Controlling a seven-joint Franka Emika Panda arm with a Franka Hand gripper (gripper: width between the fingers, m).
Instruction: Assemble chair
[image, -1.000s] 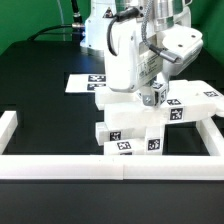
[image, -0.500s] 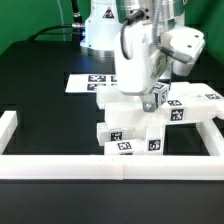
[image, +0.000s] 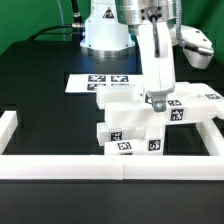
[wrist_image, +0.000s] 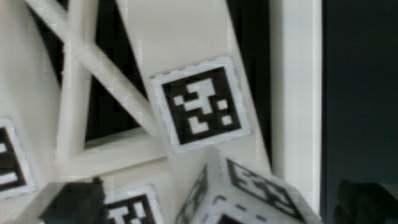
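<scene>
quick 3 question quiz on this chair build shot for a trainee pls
1. True or false: the white blocky plastic chair assembly rests on the black table.
2. Which lies behind the chair assembly: (a) the thin flat white marker board, (b) a red bin?
3. Fill in: the long low white border rail runs along the table's ____ edge in the exterior view.

Key: 1 true; 2 a; 3 near.
</scene>
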